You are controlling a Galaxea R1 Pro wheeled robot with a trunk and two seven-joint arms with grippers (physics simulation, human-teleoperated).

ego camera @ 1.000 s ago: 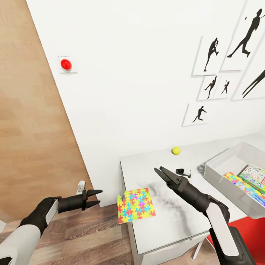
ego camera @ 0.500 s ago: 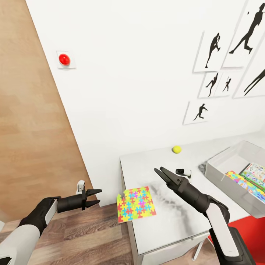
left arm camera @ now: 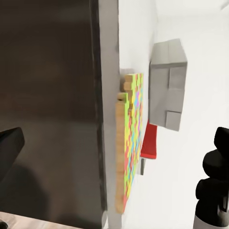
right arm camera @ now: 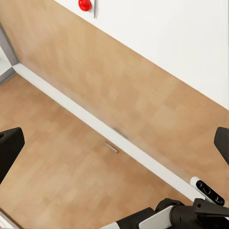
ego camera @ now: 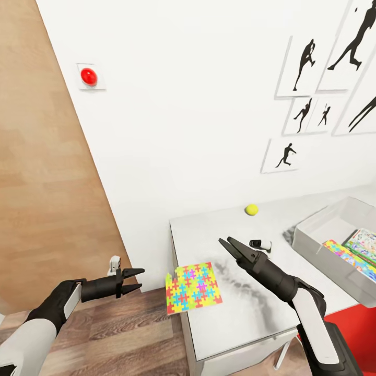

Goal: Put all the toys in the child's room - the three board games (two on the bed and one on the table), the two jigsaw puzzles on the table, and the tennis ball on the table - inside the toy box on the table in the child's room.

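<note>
One jigsaw puzzle (ego camera: pixel 193 287) lies flat at the near left corner of the table (ego camera: pixel 250 313), its edge overhanging the side. It appears edge-on in the left wrist view (left arm camera: pixel 130 143). The tennis ball (ego camera: pixel 251 209) rests near the wall. The toy box (ego camera: pixel 319 237) stands at the table's right end, with another jigsaw puzzle (ego camera: pixel 340 251) and a board game (ego camera: pixel 363 241) inside. My right gripper (ego camera: pixel 228 243) hovers open above the table, beyond the puzzle. My left gripper (ego camera: pixel 137 279) is open over the floor, left of the puzzle.
The small white and black object (ego camera: pixel 260 244) near the right gripper is its wrist camera. A red button (ego camera: pixel 87 76) is on the white wall, with black silhouette pictures (ego camera: pixel 308 62) at the right. Something red (ego camera: pixel 350 324) sits under the table. Wood floor (ego camera: pixel 104 334) lies to the left.
The whole head view has shifted a little, so the camera moved. Both grippers stay open and the puzzle keeps its place on the table.
</note>
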